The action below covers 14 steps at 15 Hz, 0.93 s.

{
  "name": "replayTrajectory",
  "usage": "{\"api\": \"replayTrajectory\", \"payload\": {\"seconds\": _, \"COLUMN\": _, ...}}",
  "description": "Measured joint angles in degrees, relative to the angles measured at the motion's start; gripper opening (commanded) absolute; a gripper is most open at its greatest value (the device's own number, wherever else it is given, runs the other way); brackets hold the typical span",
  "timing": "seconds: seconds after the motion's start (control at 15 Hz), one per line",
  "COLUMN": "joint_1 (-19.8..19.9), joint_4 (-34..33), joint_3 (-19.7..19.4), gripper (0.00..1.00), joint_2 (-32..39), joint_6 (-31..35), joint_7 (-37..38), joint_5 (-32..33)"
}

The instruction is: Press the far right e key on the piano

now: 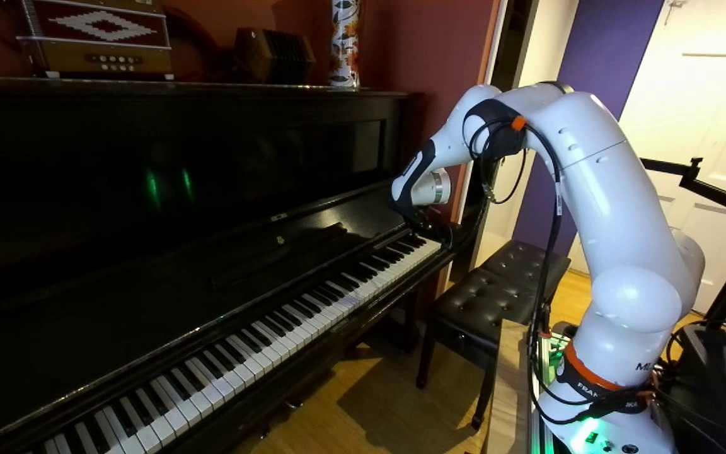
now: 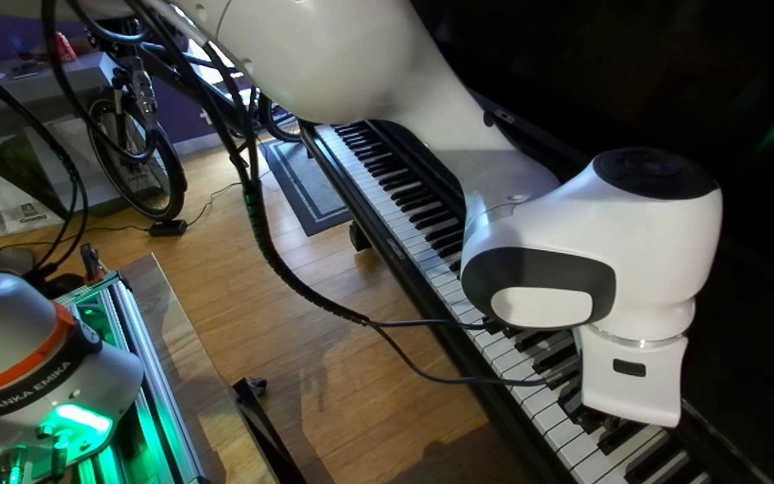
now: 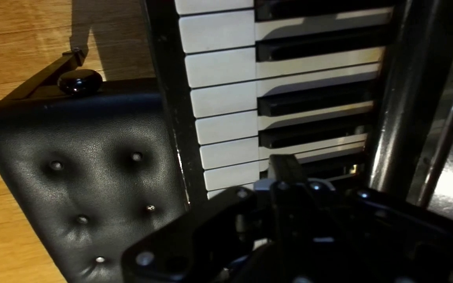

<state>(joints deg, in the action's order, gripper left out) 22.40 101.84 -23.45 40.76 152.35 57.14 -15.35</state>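
The piano [image 1: 312, 230] is glossy black, with a long row of white keys [image 1: 300, 334] and shorter black keys; its keyboard also shows in an exterior view [image 2: 420, 235]. My gripper [image 1: 429, 226] is dark and hard to make out over the far right end of the keyboard. In the wrist view my gripper [image 3: 285, 169] has its fingertips together with nothing between them. They point at the inner part of the keys, where the white keys [image 3: 226, 98] meet the black keys [image 3: 317, 98]. The gripper body hides the keys below. I cannot tell whether the fingertips touch a key.
A black padded bench [image 1: 495, 290] stands beside the keyboard's right end, and shows in the wrist view [image 3: 104, 188]. A front rail [image 3: 167, 106] borders the keys; the fallboard [image 3: 399, 118] rises behind. Accordions [image 1: 104, 38] and a patterned vase [image 1: 345, 44] stand on top.
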Motion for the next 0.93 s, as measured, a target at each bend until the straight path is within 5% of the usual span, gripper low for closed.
{"api": "replayTrajectory", "payload": {"seconds": 0.93, "joint_1": -1.48, "joint_4": -4.91, "joint_3": -3.65, "gripper": 0.00, "joint_2": 9.56, "joint_6": 1.63, "joint_7": 5.97, "joint_5": 0.64}}
